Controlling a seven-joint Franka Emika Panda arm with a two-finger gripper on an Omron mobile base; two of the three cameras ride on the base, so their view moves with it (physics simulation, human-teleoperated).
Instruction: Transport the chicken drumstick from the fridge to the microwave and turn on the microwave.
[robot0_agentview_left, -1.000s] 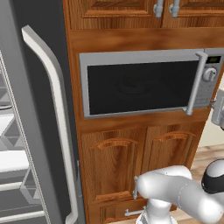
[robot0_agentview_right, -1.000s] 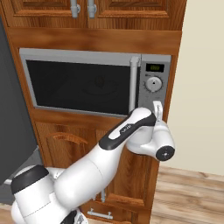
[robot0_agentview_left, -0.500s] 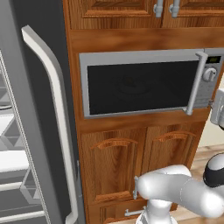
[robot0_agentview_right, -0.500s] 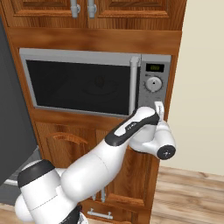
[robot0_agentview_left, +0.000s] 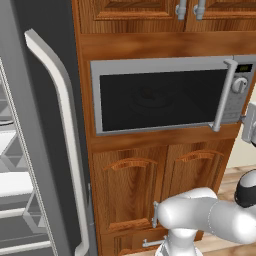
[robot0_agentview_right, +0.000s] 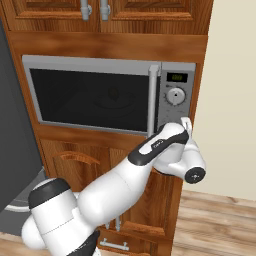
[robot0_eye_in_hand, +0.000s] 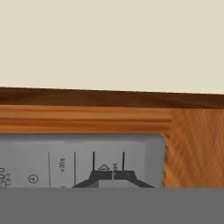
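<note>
The gripper (robot0_eye_in_hand: 112, 178) is shut tight with nothing held, its tips right at the microwave (robot0_agentview_right: 95, 95) button panel (robot0_eye_in_hand: 78, 164). The start button should be pushed straight and gently. The microwave door is closed, and no chicken can be seen through the dark glass.

Even, bright rendered light; soft pics, no glare.

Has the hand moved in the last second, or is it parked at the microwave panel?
Yes, slightly. In the right base view the hand has crept to the right, its white tip still about as far beneath the control panel as a second ago.
</note>
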